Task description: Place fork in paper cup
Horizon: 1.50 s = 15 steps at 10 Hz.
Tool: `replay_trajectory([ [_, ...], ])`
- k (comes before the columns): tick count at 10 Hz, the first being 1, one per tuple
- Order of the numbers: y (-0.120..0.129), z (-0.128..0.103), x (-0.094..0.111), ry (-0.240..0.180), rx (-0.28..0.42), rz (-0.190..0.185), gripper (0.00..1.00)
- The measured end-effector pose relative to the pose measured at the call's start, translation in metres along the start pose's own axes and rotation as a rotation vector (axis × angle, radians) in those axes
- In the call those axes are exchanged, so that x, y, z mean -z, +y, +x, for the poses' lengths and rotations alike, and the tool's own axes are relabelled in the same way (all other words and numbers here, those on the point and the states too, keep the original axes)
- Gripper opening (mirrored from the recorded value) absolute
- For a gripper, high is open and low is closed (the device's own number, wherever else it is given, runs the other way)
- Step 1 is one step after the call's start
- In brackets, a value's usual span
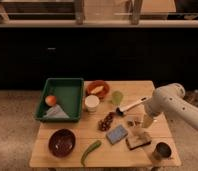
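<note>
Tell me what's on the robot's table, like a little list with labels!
table: wooden
gripper: low over the table's right side, just right of the fork
fork: small, lying flat right of the middle
paper cup: white, upright, just right of the green tray
green tray: back left, with an orange fruit inside
light green cup: behind the fork, right of the paper cup
metal cup: front right corner
job so far: fork not yet in the paper cup
</note>
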Motion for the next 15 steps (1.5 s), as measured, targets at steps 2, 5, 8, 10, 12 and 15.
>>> replay_trajectory([
  [2, 0.0, 0.002, -0.008, -0.002, -0.013, -0.003, 0.8],
  [5, 0.001, 0.007, -0.024, -0.009, -0.027, -0.016, 0.8],
  [8, 0.004, 0.015, -0.041, -0.021, -0.042, -0.025, 0.8],
  [10, 0.004, 0.02, -0.05, -0.022, -0.049, -0.031, 0.8],
  [12, 0.004, 0.022, -0.058, -0.021, -0.049, -0.034, 0.8],
  [15, 0.004, 0.02, -0.068, -0.013, -0.031, -0.041, 0.78],
])
